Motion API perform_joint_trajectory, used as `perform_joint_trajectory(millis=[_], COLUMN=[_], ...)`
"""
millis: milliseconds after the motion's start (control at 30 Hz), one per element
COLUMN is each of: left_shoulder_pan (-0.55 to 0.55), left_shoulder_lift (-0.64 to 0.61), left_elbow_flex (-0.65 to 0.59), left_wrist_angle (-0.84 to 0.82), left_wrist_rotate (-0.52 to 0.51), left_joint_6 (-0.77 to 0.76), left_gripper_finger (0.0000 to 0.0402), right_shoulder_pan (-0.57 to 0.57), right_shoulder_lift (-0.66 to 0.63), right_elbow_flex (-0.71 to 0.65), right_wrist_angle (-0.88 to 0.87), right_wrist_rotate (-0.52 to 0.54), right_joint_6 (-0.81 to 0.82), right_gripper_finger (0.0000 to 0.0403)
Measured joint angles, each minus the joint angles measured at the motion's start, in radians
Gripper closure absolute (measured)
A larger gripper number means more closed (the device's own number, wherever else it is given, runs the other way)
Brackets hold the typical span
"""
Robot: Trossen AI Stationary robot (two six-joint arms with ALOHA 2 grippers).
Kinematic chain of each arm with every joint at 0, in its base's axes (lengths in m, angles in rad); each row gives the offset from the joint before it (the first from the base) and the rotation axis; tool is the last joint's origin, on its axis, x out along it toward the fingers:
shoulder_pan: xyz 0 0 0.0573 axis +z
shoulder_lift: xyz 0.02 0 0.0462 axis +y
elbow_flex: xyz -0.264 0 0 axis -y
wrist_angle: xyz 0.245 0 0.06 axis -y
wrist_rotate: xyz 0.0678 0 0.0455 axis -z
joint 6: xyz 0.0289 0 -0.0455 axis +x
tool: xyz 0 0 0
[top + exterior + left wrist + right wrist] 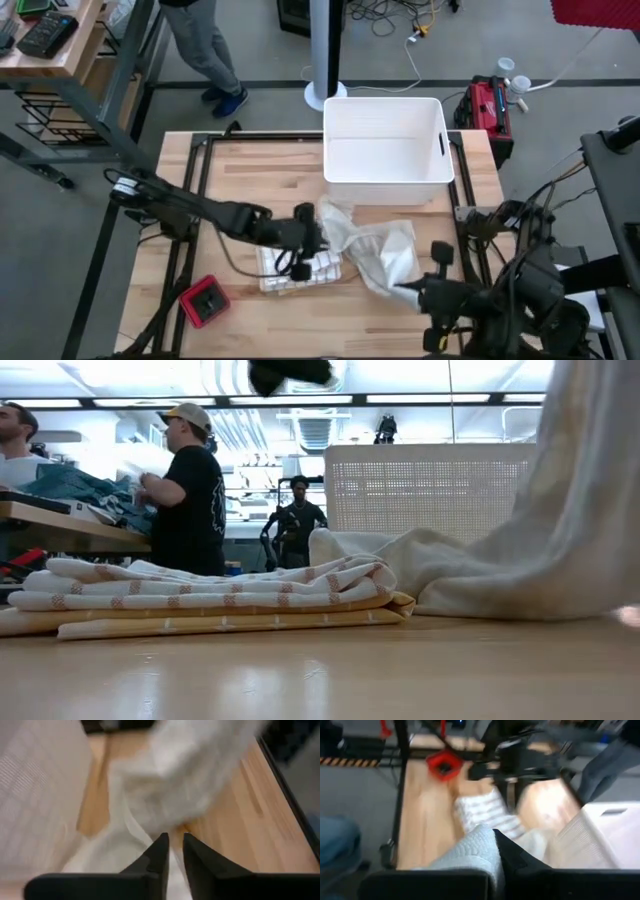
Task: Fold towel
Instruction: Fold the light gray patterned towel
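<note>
A cream towel (378, 250) lies crumpled at mid-table, just in front of the white bin. Its near right end rises to my right gripper (408, 292), which is shut on it. In the low view the towel (560, 510) hangs from the upper right down to the tabletop. My left gripper (322, 240) hovers at the towel's left edge. Its fingers (165, 851) stand a narrow gap apart with nothing between them, and the towel (175, 785) lies just beyond. A folded stack of striped towels (295, 272) rests flat on the table to the left. My right gripper holds the cream towel by an edge at its near right end (477, 851), pinched between the two fingers. One layer or several, I cannot tell. That end is lifted, and the cloth falls away slack to the part lying on the table (470, 585).
A white plastic bin (385, 165) stands at the table's far side, behind the towel. A small red box (205, 302) sits near the front left. People stand in the room beyond the table. Bare wood shows at the front centre.
</note>
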Motion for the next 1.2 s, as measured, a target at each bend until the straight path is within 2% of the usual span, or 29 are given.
perform_joint_trajectory(millis=[133,200,300,433,567,667,800,867,967,1200], left_shoulder_pan=[0.041,0.058,0.092,0.119,0.125,0.141,0.163,0.172,0.176,0.172], left_shoulder_lift=[0.025,0.059,0.131,0.266,0.406,0.5,0.592,0.624,0.652,0.633], left_elbow_flex=[-0.181,-0.233,-0.256,-0.215,-0.102,0.019,0.186,0.245,0.311,0.412], left_wrist_angle=[0.461,0.627,0.712,0.71,0.701,0.589,0.34,0.264,0.234,0.17], left_wrist_rotate=[0.003,0.01,0.027,0.066,0.078,0.059,-0.045,-0.061,-0.042,-0.022], left_joint_6=[0.039,0.042,-0.017,-0.084,-0.077,-0.066,-0.079,-0.074,-0.042,0.063], left_gripper_finger=[0.0311,0.029,0.0264,0.0243,0.0233,0.0228,0.0222,0.0219,0.0218,0.0235], right_shoulder_pan=[0.0,0.0,0.0,-0.001,-0.003,-0.003,-0.003,-0.003,-0.002,0.0], right_shoulder_lift=[0.034,0.047,0.048,0.047,0.047,0.046,0.046,0.046,0.045,0.045], right_elbow_flex=[0.0,-0.001,-0.001,-0.002,-0.002,-0.002,-0.003,-0.004,-0.012,-0.041], right_wrist_angle=[0.0,0.0,0.001,0.0,-0.001,-0.001,0.001,-0.001,-0.001,0.001], right_wrist_rotate=[-0.063,-0.064,-0.061,-0.054,-0.053,-0.054,-0.054,-0.054,-0.054,-0.062], right_joint_6=[0.012,0.006,-0.037,-0.046,-0.058,-0.054,-0.05,-0.05,-0.05,-0.032], right_gripper_finger=[0.0403,0.0403,0.0403,0.0403,0.0403,0.0403,0.0403,0.0403,0.0403,0.0403])
